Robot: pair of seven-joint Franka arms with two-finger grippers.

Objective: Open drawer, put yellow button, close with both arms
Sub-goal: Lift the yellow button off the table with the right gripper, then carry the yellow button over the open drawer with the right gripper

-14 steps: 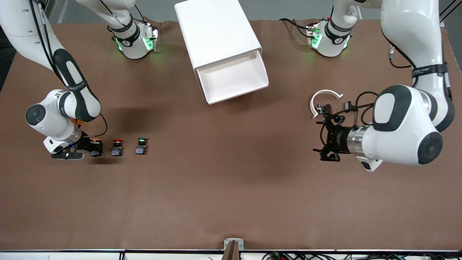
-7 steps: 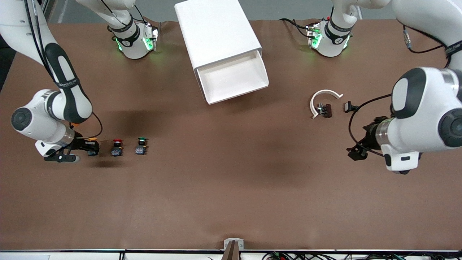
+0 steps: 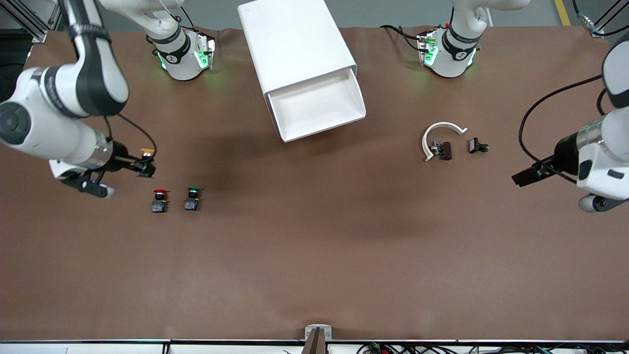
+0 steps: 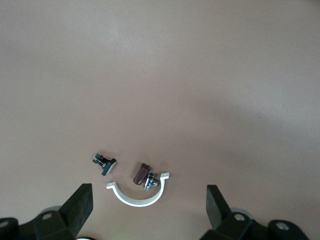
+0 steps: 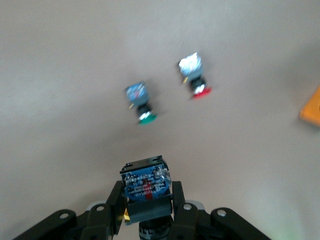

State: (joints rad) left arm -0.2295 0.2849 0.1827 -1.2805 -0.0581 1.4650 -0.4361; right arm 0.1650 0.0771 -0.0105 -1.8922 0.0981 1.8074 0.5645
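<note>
Right hand: your right hand (image 3: 146,164) was closed on the yellow button (image 3: 147,153) and had risen off the desk (image 3: 314,255) since half a second before; it was up over bare desk, toward the right arm's end.
Yellow button: it was in the right hand's grip, its grey-blue base (image 5: 146,182) pinched between the fingers (image 5: 178,205) in the right wrist view; a second before it sat on the desk in line with the other two buttons.
Red button: the red button (image 3: 158,201) stood on the desk just below the right hand, unmoved from the earlier frames.
Green button: the green button (image 3: 192,198) stood just beside the red one, on its side away from the hand, also unmoved.
Left hand: your left hand (image 3: 528,174) was spread wide and held nothing; it had drawn back toward the left arm's end of the desk over the last second.
Parts by the left hand: the white curved clip (image 3: 439,132), the brown piece (image 3: 445,150) and the small black piece (image 3: 475,145) lay on the desk ahead of its spread fingers (image 4: 80,209), in the same places as before.
Drawer: the drawer (image 3: 318,108) of the cabinet (image 3: 292,42) stood pulled out, as in both earlier frames, well apart from both hands.
</note>
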